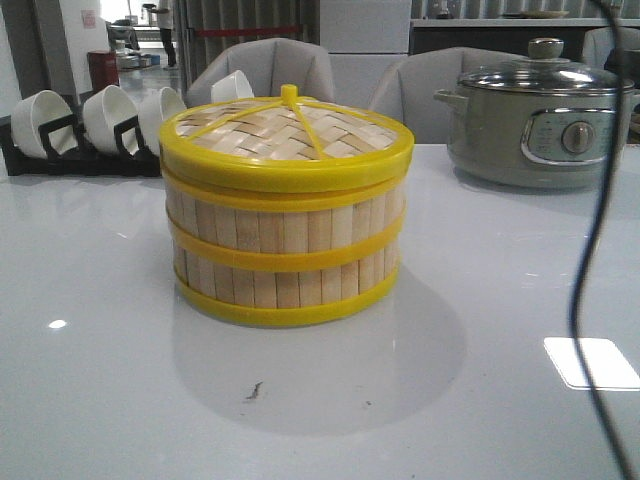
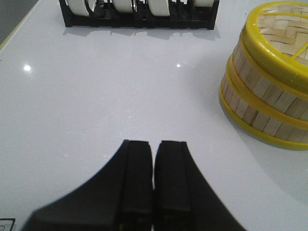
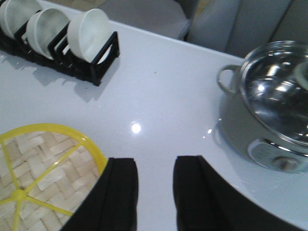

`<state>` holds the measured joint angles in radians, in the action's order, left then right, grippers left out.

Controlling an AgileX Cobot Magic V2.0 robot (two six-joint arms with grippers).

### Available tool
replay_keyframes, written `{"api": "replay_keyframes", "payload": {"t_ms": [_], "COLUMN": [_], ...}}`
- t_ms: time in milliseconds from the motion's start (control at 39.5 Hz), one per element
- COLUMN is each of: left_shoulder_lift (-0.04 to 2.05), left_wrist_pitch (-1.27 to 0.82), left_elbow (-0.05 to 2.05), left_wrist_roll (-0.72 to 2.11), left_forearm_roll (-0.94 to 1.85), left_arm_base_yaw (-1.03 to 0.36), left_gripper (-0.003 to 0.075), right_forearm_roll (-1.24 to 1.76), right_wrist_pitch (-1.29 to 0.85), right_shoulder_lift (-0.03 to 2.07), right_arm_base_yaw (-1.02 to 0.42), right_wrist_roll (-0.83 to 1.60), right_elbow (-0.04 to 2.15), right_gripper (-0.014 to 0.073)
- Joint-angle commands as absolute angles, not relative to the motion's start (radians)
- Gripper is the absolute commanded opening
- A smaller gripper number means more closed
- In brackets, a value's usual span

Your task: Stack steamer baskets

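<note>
Two steamer baskets [image 1: 285, 252] stand stacked one on the other at the table's middle, slatted walls between yellow rims, with the woven lid [image 1: 287, 135] and its yellow knob on top. The same steamer baskets [image 2: 262, 98] show in the left wrist view, off to one side of my left gripper [image 2: 154, 144], which is shut on nothing above bare table. My right gripper [image 3: 156, 166] is open and empty, one finger beside the lid's yellow rim [image 3: 94, 147] without touching it. Neither gripper shows in the front view.
A grey-green electric pot [image 1: 540, 115] with a glass lid stands at the back right. A black rack of white bowls [image 1: 95, 125] runs along the back left. A dark cable [image 1: 600, 230] hangs down the right of the front view. Chairs stand behind the table.
</note>
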<state>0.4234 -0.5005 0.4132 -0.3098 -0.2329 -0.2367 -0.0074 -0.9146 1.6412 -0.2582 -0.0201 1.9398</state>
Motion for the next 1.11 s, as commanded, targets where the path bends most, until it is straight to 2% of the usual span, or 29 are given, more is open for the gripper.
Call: {"api": "replay_keyframes", "payload": {"t_ms": [0,480,1087], "left_shoulder_lift": [0.429,0.429,0.429], "left_wrist_pitch": [-0.424,-0.424,-0.424], "left_elbow": [0.442,0.442,0.442], "left_wrist_roll": [-0.316,-0.316,-0.316], "left_forearm_roll": [-0.242,-0.242,-0.242], "left_arm_base_yaw": [-0.237,-0.237,-0.237], "left_gripper": [0.0085,0.0085,0.0085], "right_forearm_roll": [-0.023,-0.023,-0.023], "right_wrist_pitch": [-0.766,-0.325,-0.17], "right_shoulder_lift": [1.484,0.88,0.412], "right_arm_base_yaw": [-0.202,0.025,0.05], "right_wrist_roll": [-0.015,-0.015,-0.015], "right_elbow": [1.833,1.021,0.431], "right_gripper": [0.0297,0.0297,0.0297]}}
